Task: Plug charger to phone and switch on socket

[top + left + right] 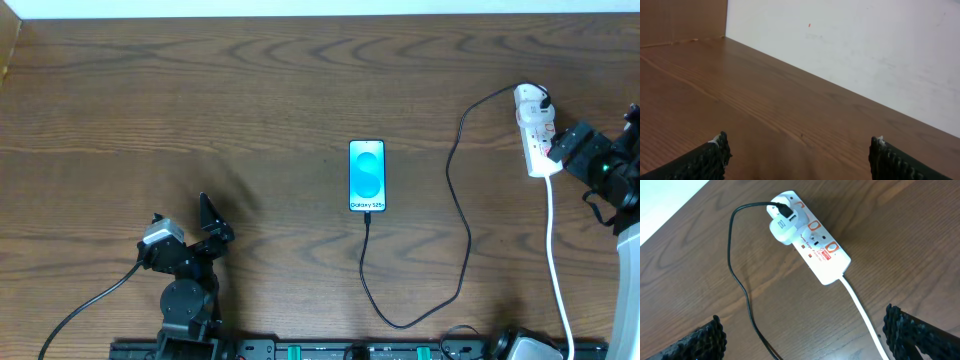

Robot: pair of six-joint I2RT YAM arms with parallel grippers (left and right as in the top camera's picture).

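Note:
The phone (367,176) lies flat at the table's middle, blue screen up. The black charger cable (463,250) runs from the phone's near end, loops toward the front, and rises to a white adapter (531,98) plugged into the white socket strip (538,135) at the far right. In the right wrist view the socket (816,245) with red markings, the adapter (781,225) and the charger cable (742,290) lie ahead of my open, empty right gripper (802,335), which shows in the overhead view (572,145) beside the socket. My left gripper (797,155) is open and empty over bare wood; overhead it sits at the front left (212,220).
The socket's thick white cord (556,260) runs toward the front edge, and shows in the right wrist view (862,312). A white wall (865,45) borders the table's far side in the left wrist view. The arm bases stand along the front edge.

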